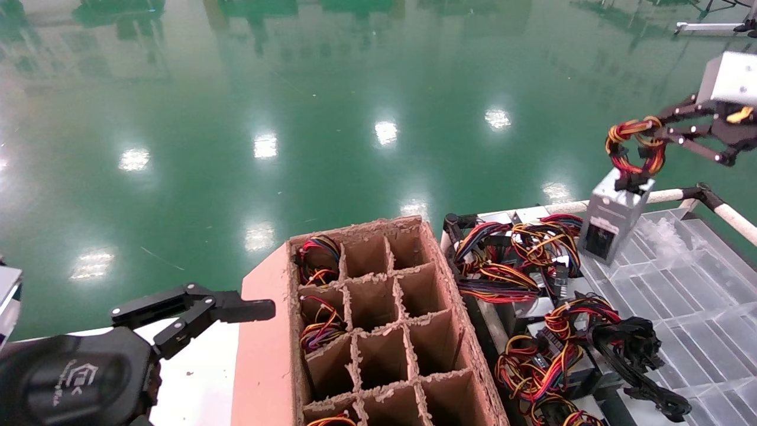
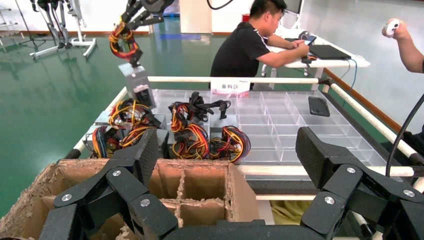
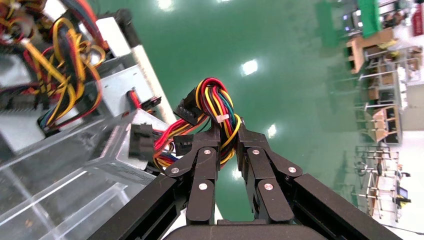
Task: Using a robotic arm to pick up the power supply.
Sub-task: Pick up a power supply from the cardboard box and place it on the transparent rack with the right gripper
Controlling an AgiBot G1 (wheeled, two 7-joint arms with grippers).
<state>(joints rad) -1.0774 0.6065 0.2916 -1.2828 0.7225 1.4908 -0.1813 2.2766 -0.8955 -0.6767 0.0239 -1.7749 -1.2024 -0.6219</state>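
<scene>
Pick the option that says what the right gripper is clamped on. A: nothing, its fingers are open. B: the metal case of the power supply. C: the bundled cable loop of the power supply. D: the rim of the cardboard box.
C: the right gripper pinches the cable bundle, and the power supply hangs below it by those wires, above the clear tray.

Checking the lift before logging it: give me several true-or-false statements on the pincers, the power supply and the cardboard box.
1. The right pincer is shut on the cable bundle of a power supply. True.
2. That power supply lies flat among the others. False: it hangs tilted from its cables.
3. The left pincer is open and holds nothing. True.
4. Every cell of the cardboard box is filled. False: most cells are empty.
</scene>
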